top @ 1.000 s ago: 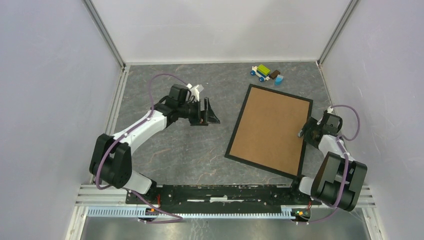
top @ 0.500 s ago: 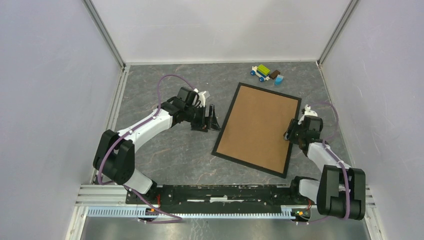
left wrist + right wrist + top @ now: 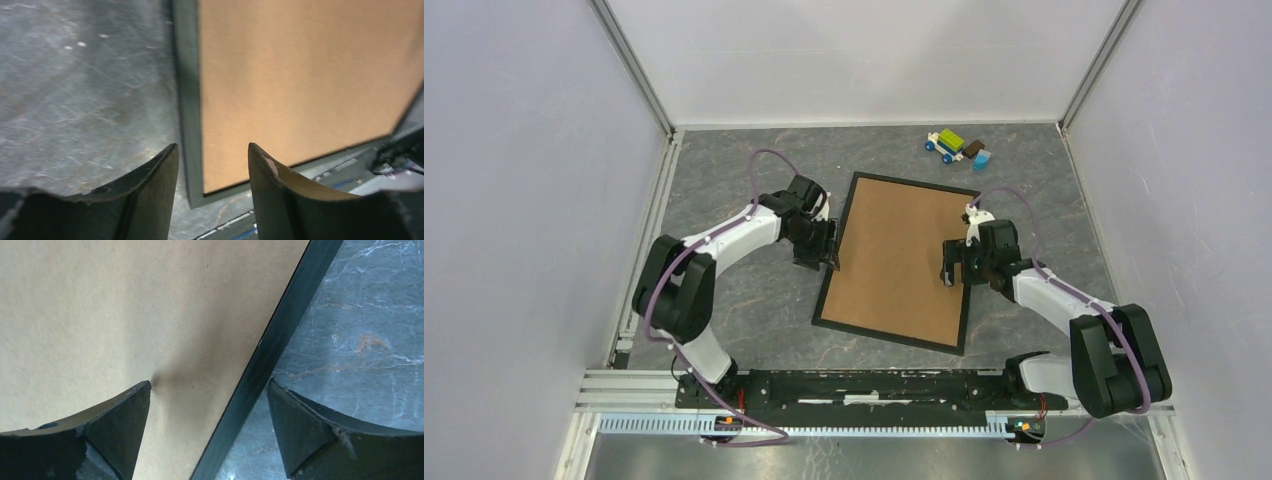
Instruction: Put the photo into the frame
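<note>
View from above: the black frame (image 3: 889, 337) lies flat on the grey table (image 3: 744, 330), a little right of centre, its long sides running near to far and leaning slightly. A brown backing board (image 3: 904, 255) fills it, so it appears to lie face down. The photo is not visible in any view. It may sit under the board, but you cannot tell.

Your left gripper (image 3: 822, 245) sits at the frame's left rail. The wrist view shows its jaws apart, astride the rail and grasping nothing.

Your right gripper (image 3: 952, 265) sits at the right rail, also released. One finger (image 3: 142, 390) is over the board just inside the rail, while the other hangs over bare table.

The two arms seem placed on opposite sides to steady and square the frame.

A small cluster of toy bricks (image 3: 957, 147) rests at the far right, well apart from the frame.
</note>
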Robot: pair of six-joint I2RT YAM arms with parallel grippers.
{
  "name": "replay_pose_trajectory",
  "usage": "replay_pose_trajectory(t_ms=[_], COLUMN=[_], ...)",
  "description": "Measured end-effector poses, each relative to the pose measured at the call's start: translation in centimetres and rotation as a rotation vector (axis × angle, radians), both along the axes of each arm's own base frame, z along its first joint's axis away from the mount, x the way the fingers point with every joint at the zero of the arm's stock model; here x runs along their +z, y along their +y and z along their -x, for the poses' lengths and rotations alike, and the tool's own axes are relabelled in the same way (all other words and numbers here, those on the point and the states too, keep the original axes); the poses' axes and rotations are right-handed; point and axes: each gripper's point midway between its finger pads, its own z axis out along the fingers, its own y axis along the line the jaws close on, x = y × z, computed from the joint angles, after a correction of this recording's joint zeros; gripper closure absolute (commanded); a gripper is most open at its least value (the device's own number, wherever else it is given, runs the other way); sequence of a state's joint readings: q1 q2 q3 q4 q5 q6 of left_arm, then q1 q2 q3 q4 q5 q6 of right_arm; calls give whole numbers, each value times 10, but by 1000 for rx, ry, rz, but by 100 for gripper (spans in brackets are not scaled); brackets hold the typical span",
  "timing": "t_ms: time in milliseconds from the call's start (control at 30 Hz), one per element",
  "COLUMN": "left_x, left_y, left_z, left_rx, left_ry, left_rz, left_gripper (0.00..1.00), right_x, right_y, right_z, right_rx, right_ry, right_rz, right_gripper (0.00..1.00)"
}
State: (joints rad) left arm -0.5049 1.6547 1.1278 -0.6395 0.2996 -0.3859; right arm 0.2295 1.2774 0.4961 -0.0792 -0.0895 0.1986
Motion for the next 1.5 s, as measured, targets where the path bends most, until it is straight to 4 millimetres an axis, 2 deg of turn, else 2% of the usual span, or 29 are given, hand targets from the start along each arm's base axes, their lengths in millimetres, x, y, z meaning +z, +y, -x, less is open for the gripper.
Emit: replay_pose_trajectory(t_ms=[167,300,467,733,1000,1233,1500], left_x=[-24,-32,-48,-53,-55,-54,-55], left_y=[23,23,22,20,20,18,17], left_z=[-15,-33,-34,-33,-34,-33,-33], left_rx=[37,37,32,27,28,25,21], left_ry=[25,29,64,74,68,67,65], left_rz=[-125,-154,-171,-170,-171,-165,-163], left_gripper=[37,42,36,45,46,47,51], right_x=[1,7,20,14,13,4,2], right_y=[-8,-24,-39,-26,-25,-15,-11], right_z=[17,22,21,36,51,79,81], right_rx=[2,-63,-145,-110,-117,-99,-90], right_ry=[69,106,100,163,203,264,262], right_rz=[57,66,-39,-113,-118,-159,-179], right_gripper=[2,4,26,67,67,70,71])
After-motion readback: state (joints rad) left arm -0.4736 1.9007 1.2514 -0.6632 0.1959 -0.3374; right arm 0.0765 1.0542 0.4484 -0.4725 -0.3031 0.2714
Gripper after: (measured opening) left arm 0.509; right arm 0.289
